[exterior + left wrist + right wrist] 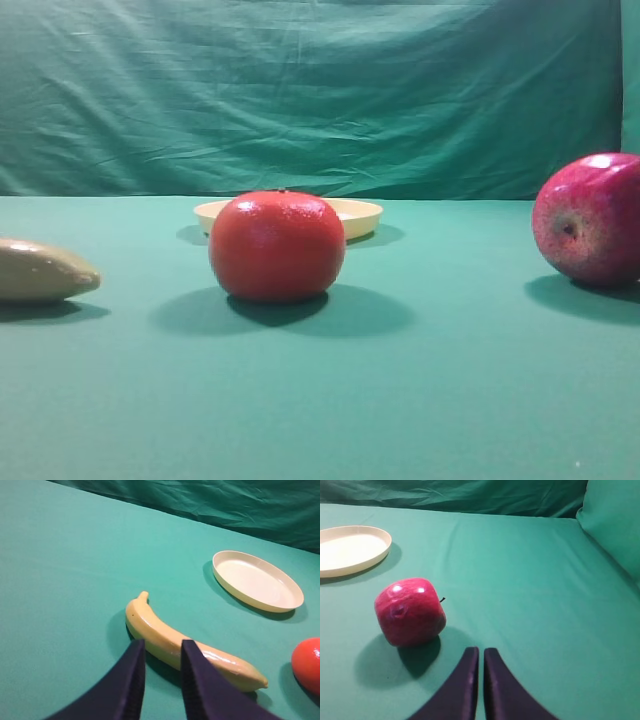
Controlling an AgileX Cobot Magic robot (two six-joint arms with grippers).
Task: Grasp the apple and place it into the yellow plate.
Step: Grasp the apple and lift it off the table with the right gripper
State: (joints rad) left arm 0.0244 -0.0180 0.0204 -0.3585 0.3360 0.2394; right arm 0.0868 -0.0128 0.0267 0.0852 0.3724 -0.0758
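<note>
The apple (590,220) is glossy dark red and lies on the green cloth at the far right. In the right wrist view it (410,611) lies on its side, ahead and left of my right gripper (481,651), which is shut, empty and apart from it. The yellow plate (365,215) is empty at the back centre, partly hidden by an orange-red fruit (277,246). The plate also shows in the left wrist view (257,580) and the right wrist view (350,550). My left gripper (162,645) is slightly open and empty, just short of a banana (150,620).
The banana's end (40,270) lies at the left edge. The orange-red fruit shows at the right edge of the left wrist view (307,664). A green cloth backdrop (320,90) hangs behind the table and folds up at the right (615,530).
</note>
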